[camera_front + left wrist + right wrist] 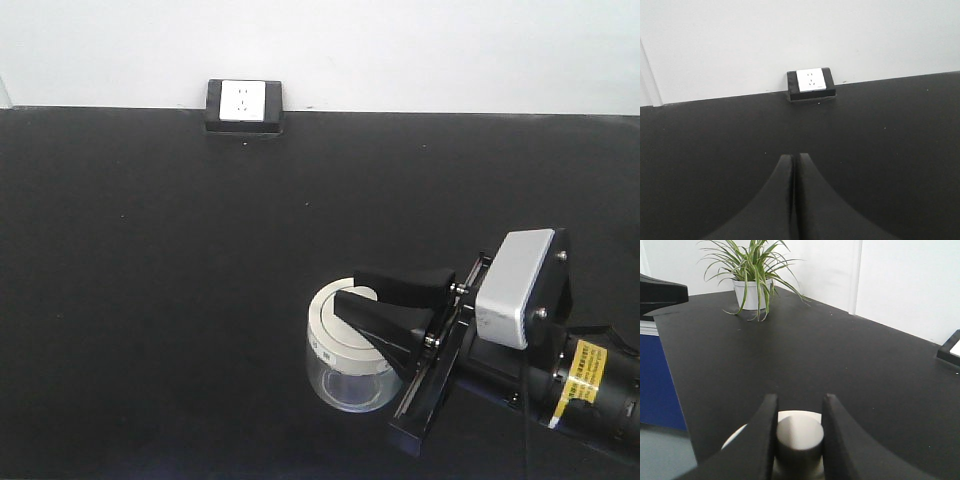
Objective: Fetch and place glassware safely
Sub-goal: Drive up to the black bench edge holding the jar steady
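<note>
The glass jar [347, 385] stands upright on the black desk [150, 250], near its front edge and right of centre, cream-white lid [330, 325] on. The right hand [349, 288] reaches over the lid from the right, opened only narrowly. Its two black fingers [765, 435] are closed on the central knob [800, 437], one against each side. The left hand [792, 159] is well apart from the jar, fingers pressed together and holding nothing. It points toward the wall socket [243, 103] at the desk's far edge.
</note>
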Motion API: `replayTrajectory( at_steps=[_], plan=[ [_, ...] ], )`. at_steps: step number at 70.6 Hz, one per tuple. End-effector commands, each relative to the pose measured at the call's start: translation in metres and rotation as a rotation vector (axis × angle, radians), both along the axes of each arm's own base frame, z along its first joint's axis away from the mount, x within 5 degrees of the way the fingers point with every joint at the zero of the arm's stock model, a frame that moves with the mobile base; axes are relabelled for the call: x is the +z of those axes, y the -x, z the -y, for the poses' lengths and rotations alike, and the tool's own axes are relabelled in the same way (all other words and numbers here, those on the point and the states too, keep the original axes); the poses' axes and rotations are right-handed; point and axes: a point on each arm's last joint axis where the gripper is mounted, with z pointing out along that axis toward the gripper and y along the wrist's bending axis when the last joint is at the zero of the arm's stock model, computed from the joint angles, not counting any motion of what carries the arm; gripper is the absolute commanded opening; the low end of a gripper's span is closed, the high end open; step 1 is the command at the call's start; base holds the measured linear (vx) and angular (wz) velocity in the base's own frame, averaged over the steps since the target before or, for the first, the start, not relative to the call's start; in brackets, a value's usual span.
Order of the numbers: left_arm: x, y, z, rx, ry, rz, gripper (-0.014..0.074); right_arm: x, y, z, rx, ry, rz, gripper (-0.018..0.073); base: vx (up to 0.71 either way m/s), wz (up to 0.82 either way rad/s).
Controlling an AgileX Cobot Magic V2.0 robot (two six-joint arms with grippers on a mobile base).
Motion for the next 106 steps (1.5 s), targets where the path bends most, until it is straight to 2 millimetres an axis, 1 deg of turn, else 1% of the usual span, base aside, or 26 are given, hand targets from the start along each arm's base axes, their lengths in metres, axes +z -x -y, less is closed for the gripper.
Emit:
replayTrajectory(
  at_steps=[1, 92, 106],
  plan=[
    [0.0158, -0.0007, 0.0014, -0.012, 0.025, 0.097, -0.0007, 0.0225, 0.0013, -0.002, 0.031, -0.106, 0.075, -0.0001, 0.03, -0.01],
    [0.0158, -0.0007, 0.0014, -0.012, 0.025, 0.097, -0.0007, 0.0226, 0.0014, -0.002, 0.032, -0.107, 0.076, -0.0001, 0.0, 0.0],
    [0.0158, -0.0007, 0.0014, -0.012, 0.025, 0.097, -0.0007, 0.0205, -0.0003, -0.001, 0.011, -0.083, 0.07, -0.0001, 0.0, 0.0]
  ],
)
